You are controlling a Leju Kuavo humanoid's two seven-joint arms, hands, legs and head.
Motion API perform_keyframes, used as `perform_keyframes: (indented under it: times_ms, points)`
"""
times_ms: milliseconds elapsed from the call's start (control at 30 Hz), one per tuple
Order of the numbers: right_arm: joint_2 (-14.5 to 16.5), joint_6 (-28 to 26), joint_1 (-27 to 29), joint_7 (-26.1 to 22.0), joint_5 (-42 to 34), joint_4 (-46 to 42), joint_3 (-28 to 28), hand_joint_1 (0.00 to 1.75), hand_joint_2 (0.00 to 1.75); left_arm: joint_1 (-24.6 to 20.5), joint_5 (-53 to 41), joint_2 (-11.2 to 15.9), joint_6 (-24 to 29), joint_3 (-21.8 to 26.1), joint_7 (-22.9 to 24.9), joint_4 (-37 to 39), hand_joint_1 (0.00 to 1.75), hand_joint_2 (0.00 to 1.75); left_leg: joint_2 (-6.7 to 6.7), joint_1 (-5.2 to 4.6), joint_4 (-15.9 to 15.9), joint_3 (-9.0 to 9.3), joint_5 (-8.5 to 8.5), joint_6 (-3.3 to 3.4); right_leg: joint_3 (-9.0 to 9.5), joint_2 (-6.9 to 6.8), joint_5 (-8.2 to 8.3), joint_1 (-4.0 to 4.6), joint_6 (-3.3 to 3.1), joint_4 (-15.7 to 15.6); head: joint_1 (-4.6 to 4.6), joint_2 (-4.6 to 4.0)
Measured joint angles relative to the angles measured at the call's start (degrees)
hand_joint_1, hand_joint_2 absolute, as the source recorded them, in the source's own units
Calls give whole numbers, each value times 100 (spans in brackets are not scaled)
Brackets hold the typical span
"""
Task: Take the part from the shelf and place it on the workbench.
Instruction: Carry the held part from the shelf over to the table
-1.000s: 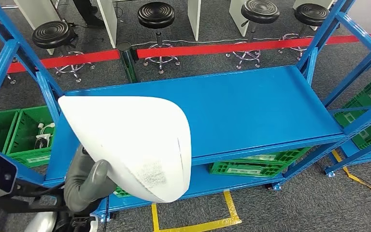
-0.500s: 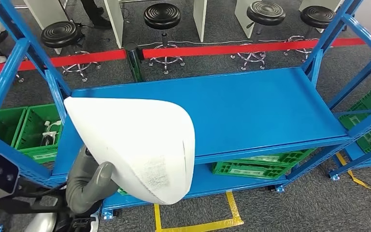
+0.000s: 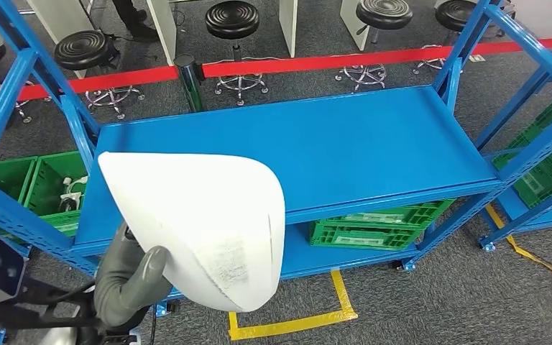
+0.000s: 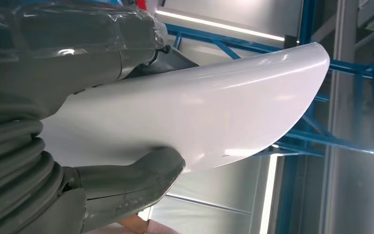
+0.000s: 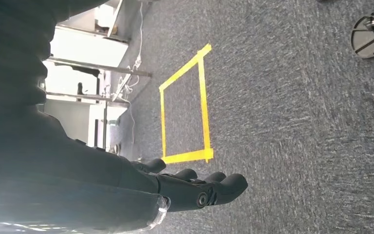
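The part (image 3: 201, 223) is a large white curved shell with a rough patch near its lower edge. My left hand (image 3: 129, 277) grips it from below, in front of the blue shelf (image 3: 345, 151), whose top board is bare. In the left wrist view the glossy part (image 4: 199, 112) sits between the thick grey thumb (image 4: 126, 180) and the fingers on its other side. My right hand (image 5: 195, 190) hangs over the grey carpet, fingers stretched out and slightly bent, with nothing in it.
Green crates (image 3: 374, 230) stand on the shelf's lower level, and more crates (image 3: 43, 187) to its left. Blue uprights (image 3: 14, 86) frame both sides. Behind the shelf run a red barrier band (image 3: 330, 61) and black stools (image 3: 233, 18). Yellow floor tape (image 3: 295, 323) marks a square (image 5: 185, 107).
The whole head picture has shifted and the shelf looks slightly farther off, so the camera has moved. The white part stays in my left hand's grip.
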Motion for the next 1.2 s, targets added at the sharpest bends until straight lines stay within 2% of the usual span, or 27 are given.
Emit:
perform_keyframes:
  times_ms: [100, 133, 167, 200, 233, 267, 300, 333, 367, 433, 500, 533, 567, 633, 667, 700, 767, 800, 833, 867, 933, 1000, 1033, 1100, 1133, 1167, 1200]
  points:
    - [-1, 5, 7, 28, 0, 0, 3, 0, 175, 18, -10, 9, 14, -4, 23, -27, 175, 175, -9, -20, -81, -57, 58, 126, -33, 8, 84, -14, 109, -11, 7, 0]
    - [-2, 3, 13, 43, 0, 0, 6, 0, 175, 25, -22, 11, 34, -7, 44, -32, 175, 175, -5, -18, -84, -105, 113, 182, -67, 8, -9, -24, 142, 41, 15, 0]
    - [-1, -12, 20, 49, 0, 1, 9, 0, 175, 33, -43, 14, 69, -10, 70, -42, 175, 175, 1, -13, -93, -166, 174, 234, -124, 8, -203, -30, 170, 192, 29, 0]
    - [1, -48, 22, 26, 0, 1, 14, 0, 175, 44, -68, 16, 117, -13, 95, -57, 175, 175, 5, -14, -93, -234, 234, 273, -199, 7, -488, -36, 188, 454, 45, 0]
    - [3, -120, 26, -36, 1, 2, 22, 0, 175, 64, -97, 18, 177, -16, 115, -76, 175, 175, 4, -27, -90, -308, 294, 298, -283, 7, -791, -35, 199, 812, 61, 0]
    - [3, -234, 27, -138, 1, 2, 46, 0, 175, 91, -132, 22, 244, -17, 127, -96, 175, 175, 5, -45, -86, -387, 354, 316, -342, 7, -1010, -34, 201, 1178, 70, 0]
    - [-2, -378, 25, -264, 1, 1, 87, 0, 175, 122, -170, 28, 315, -17, 132, -117, 175, 175, 7, -67, -81, -468, 413, 328, -350, 7, -1098, -30, 193, 1445, 73, 0]
    - [-8, -544, 24, -399, 1, -2, 141, 0, 175, 152, -215, 35, 383, -17, 134, -138, 175, 175, 10, -90, -74, -547, 470, 335, -283, 7, -1055, -22, 173, 1550, 75, 0]
    - [-16, -718, 24, -531, 1, -6, 210, 0, 175, 176, -268, 43, 454, -17, 131, -163, 175, 175, 12, -113, -68, -618, 521, 339, -126, 8, -911, -8, 137, 1449, 79, 0]
    - [-33, -1049, 22, -760, 1, -16, 373, 0, 175, 217, -380, 58, 584, -17, 116, -225, 175, 175, 15, -148, -57, -724, 613, 334, 423, 8, -640, 53, 13, 736, 86, 0]
    - [-58, -1287, 10, -883, -2, -26, 582, 0, 175, 256, -468, 71, 691, -16, 96, -295, 175, 175, 36, -170, -50, -779, 701, 304, 932, 4, -617, 113, -97, -58, 85, 0]
    - [-73, -1344, 3, -892, -7, -30, 679, 0, 175, 270, -494, 77, 722, -16, 87, -322, 175, 175, 53, -169, -49, -799, 745, 280, 1049, 3, -651, 134, -125, -273, 85, 0]
    - [-83, -1367, 1, -875, -14, -30, 768, 0, 175, 279, -508, 84, 742, -15, 81, -344, 175, 175, 68, -167, -49, -818, 791, 254, 1069, 4, -651, 139, -135, -366, 85, 0]
    - [-99, -1361, 12, -829, -40, -31, 897, 0, 175, 301, -515, 110, 763, -13, 75, -378, 175, 175, 67, -156, 8, -891, 736, 196, 993, -13, -563, 117, -160, -415, 86, 0]
    - [-105, -1347, 19, -810, -60, -31, 954, 0, 175, 312, -516, 125, 771, -11, 73, -391, 175, 175, 53, -149, 139, -959, 558, 163, 935, -26, -498, 101, -180, -436, 76, 0]
    - [-109, -1321, 25, -798, -91, -31, 1001, 0, 175, 321, -517, 140, 776, -10, 72, -399, 175, 175, 37, -133, 376, -1052, 283, 128, 861, -39, -426, 87, -193, -447, 64, 0]
    - [-114, -1232, 26, -792, -181, -31, 1081, 0, 175, 330, -517, 163, 780, -10, 68, -403, 175, 175, 19, -88, 1070, -1248, -266, 62, 684, -48, -297, 88, -203, -428, 43, 0]
    - [-114, -1180, 26, -807, -237, -31, 1109, 0, 175, 336, -517, 175, 782, -10, 63, -403, 175, 175, 19, -67, 1383, -1301, -370, 33, 582, -53, -237, 84, -192, -404, 40, 0]
    - [-114, -1117, 26, -837, -295, -30, 1132, 0, 175, 345, -513, 186, 785, -9, 52, -402, 175, 175, 19, -47, 1562, -1287, -323, 7, 473, -60, -183, 78, -178, -366, 37, 0]
    - [-114, -1049, 25, -876, -352, -30, 1146, 0, 175, 353, -503, 196, 785, -7, 33, -400, 175, 175, 21, -24, 1567, -1182, -165, -17, 359, -66, -138, 68, -157, -315, 34, 0]
    - [-114, -887, 18, -944, -451, -28, 1158, 0, 175, 363, -465, 211, 764, 1, -21, -398, 175, 175, 25, 26, 1055, -697, 137, -58, 140, -71, -72, 47, -101, -176, 29, 0]
    - [-116, -740, 9, -962, -533, -28, 1160, 0, 175, 360, -420, 219, 710, 8, -76, -397, 175, 175, 12, 37, 318, -176, 74, -48, -17, -61, -22, 42, -32, -35, 10, 0]
    - [-117, -683, 6, -958, -566, -27, 1160, 0, 175, 358, -402, 221, 681, 9, -97, -396, 175, 175, 2, 31, 94, -49, -15, -13, -62, -56, 15, 44, 2, 3, 2, 0]
    - [-115, -601, 12, -939, -615, -25, 1160, 0, 175, 356, -384, 223, 634, 9, -119, -386, 175, 175, -9, 11, -29, -55, -37, 109, -111, -48, 98, 30, 74, 11, -2, 0]
    - [-112, -573, 21, -927, -630, -23, 1160, 0, 175, 356, -381, 225, 621, 9, -122, -378, 175, 175, -6, 9, -29, -99, 13, 166, -137, -43, 59, 17, 106, 31, 2, 0]
    - [-109, -552, 30, -917, -644, -21, 1160, 0, 175, 355, -378, 226, 611, 9, -123, -369, 175, 175, -3, 9, -34, -153, 74, 220, -174, -38, -86, 7, 138, 120, 10, 0]
    - [-108, -537, 38, -908, -657, -19, 1160, 0, 175, 353, -376, 226, 607, 9, -123, -361, 175, 175, 0, 11, -40, -223, 142, 265, -232, -32, -340, 0, 165, 320, 20, 0]
